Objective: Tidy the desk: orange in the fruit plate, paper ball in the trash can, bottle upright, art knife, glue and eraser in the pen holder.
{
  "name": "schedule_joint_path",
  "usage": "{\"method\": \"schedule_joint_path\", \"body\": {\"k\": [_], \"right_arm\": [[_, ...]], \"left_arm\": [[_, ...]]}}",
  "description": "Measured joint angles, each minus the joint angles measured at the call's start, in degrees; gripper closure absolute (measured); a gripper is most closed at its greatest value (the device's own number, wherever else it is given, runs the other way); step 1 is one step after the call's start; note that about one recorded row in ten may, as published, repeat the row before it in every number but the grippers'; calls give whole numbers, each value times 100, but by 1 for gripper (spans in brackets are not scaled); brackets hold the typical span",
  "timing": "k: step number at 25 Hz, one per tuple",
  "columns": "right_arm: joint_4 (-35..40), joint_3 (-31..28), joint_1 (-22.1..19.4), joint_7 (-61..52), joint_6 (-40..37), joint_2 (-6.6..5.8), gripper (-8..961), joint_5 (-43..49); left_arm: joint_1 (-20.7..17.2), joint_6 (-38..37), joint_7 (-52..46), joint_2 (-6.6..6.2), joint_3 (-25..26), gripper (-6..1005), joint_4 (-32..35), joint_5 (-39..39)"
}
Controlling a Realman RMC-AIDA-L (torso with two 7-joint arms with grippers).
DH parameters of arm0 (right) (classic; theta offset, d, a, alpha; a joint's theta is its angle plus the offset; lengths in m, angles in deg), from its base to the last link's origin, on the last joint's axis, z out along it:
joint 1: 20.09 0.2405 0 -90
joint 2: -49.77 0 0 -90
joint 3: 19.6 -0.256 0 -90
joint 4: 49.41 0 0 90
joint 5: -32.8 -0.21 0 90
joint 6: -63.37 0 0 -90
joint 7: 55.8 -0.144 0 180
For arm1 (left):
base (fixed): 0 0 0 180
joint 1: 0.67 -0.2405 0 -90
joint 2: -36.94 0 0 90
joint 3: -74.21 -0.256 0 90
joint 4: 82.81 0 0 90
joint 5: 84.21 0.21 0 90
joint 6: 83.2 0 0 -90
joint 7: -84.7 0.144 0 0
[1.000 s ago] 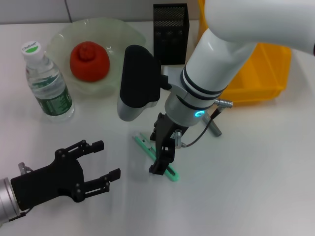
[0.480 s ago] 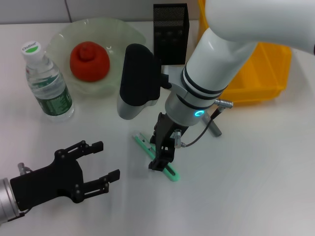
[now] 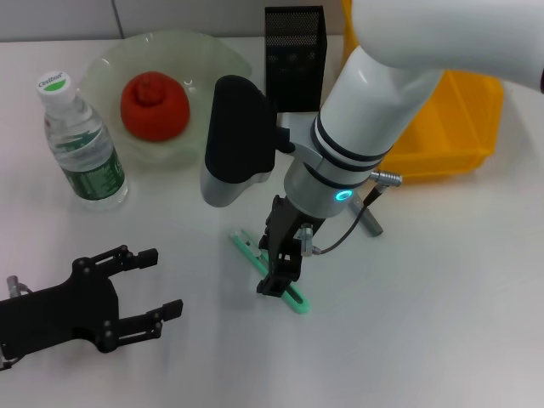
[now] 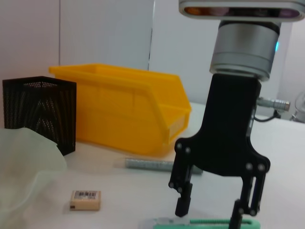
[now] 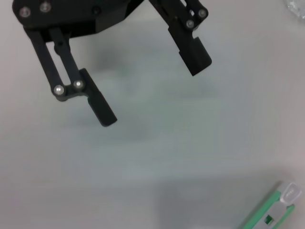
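Note:
The green art knife (image 3: 293, 297) lies flat on the white desk. My right gripper (image 3: 279, 274) is lowered over it, open, one finger on each side of the handle (image 4: 209, 222). Near the front left my left gripper (image 3: 163, 280) hovers open and holds nothing. An orange (image 3: 153, 106) rests in the pale green fruit plate (image 3: 212, 64). The bottle (image 3: 81, 144) stands upright at the left. A black mesh pen holder (image 3: 293, 55) stands at the back. The grey glue stick (image 4: 157, 164) and the eraser (image 4: 86, 199) lie on the desk. The paper ball is out of view.
A yellow bin (image 3: 459, 119) stands at the back right, beside the pen holder. My right arm's white body (image 3: 374, 110) and its black wrist camera housing (image 3: 238, 140) hang over the middle of the desk.
My left gripper has pulled back toward the front left corner, still open. The right gripper has stayed over the art knife.

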Motion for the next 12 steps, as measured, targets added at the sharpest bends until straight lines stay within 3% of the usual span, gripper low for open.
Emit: {"method": "schedule_joint_path", "body": {"k": [12], "right_arm": [[29,-8,23,-147,-15,0,303,-16]], "left_arm": [[109,-54,-86,-26,0,197,427,406]]}}
